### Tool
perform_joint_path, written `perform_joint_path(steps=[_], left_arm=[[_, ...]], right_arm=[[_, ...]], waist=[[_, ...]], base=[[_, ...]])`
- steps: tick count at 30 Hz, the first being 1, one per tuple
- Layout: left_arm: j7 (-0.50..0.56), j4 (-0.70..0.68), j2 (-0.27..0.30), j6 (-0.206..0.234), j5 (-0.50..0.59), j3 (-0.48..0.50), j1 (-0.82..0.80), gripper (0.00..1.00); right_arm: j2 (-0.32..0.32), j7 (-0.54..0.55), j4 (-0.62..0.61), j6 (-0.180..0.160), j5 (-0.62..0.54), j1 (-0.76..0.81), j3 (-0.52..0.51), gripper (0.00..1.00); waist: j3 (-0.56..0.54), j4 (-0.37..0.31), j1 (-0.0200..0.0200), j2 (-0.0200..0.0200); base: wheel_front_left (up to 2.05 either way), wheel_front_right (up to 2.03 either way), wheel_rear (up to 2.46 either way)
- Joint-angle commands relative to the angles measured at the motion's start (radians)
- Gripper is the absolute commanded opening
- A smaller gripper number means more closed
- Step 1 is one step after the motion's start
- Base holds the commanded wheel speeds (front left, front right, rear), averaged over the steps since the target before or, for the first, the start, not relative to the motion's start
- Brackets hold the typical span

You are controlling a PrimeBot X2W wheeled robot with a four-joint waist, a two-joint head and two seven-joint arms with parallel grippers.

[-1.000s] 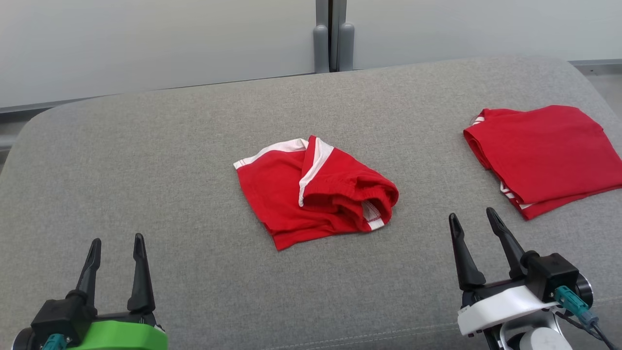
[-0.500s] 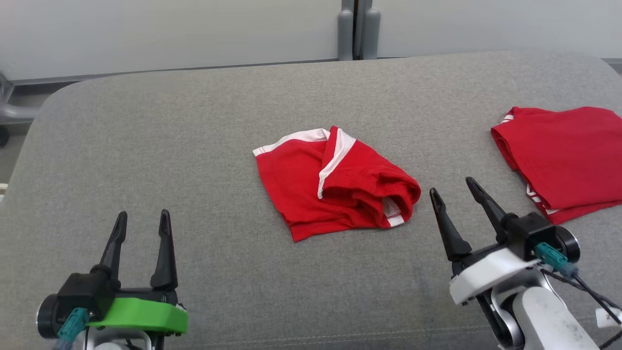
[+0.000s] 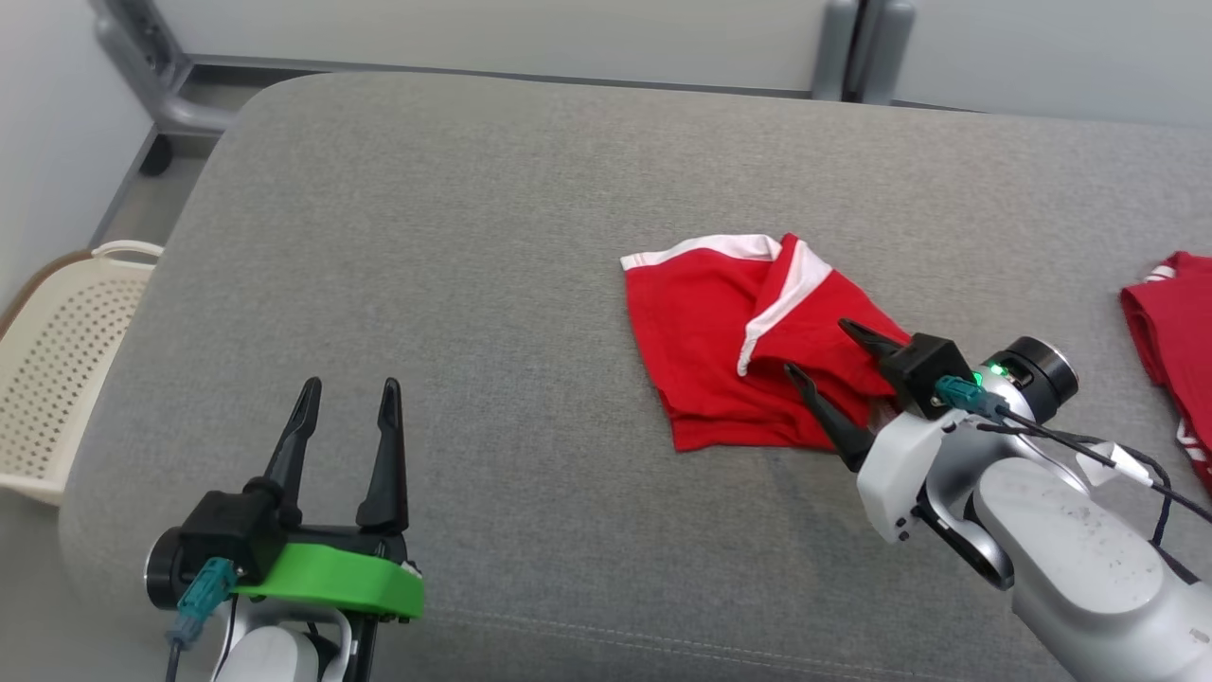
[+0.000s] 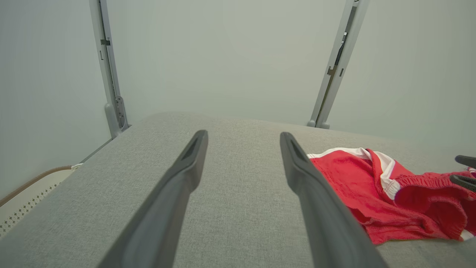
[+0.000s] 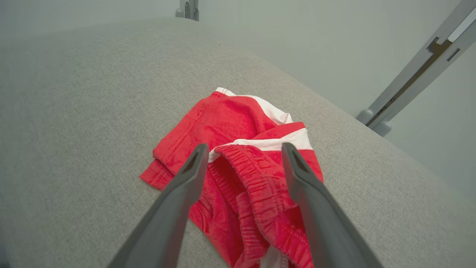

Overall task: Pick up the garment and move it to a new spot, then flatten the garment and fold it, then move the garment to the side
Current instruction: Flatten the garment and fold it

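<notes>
The garment (image 3: 710,341) is bright red with white bands along its edges, and the bench (image 3: 473,237) under it is plain mid-grey woven cloth. The left gripper (image 3: 350,384) has black fingers on a vivid green mount, the right gripper (image 3: 816,348) black fingers on a white mount, each with a teal plug. A second red garment (image 3: 1169,322) shows thin white stripes, and the basket (image 3: 57,379) is cream, dotted with small holes.

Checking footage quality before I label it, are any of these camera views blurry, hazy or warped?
Head view: sharp, evenly lit, garment crisp. Left wrist view: hazy, washed out, wall posts lean from wide-angle distortion. Right wrist view: garment clear, right claw soft close to the lens.
</notes>
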Motion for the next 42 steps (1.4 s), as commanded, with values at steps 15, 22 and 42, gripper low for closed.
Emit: perform_joint_path(steps=[15,22,42], left_arm=[[0.0,0.049,-0.077,-0.066,0.06,0.034,-0.005,1.0],[0.0,0.047,-0.084,-0.079,0.084,0.059,-0.006,1.0],[0.0,0.033,-0.065,-0.097,0.122,0.109,-0.005,1.0]], right_arm=[[-0.068,0.07,0.325,-0.002,0.116,-0.192,0.28,0.29],[-0.03,-0.031,0.389,-0.002,0.166,-0.199,0.201,0.0],[0.107,-0.194,0.289,-0.001,0.308,0.041,-0.326,0.0]], waist=[[0.005,0.163,0.0,0.0],[0.007,0.137,0.0,0.0],[0.017,-0.084,0.0,0.0]], base=[[0.0,0.0,0.0],[0.0,0.0,0.0],[0.0,0.0,0.0]])
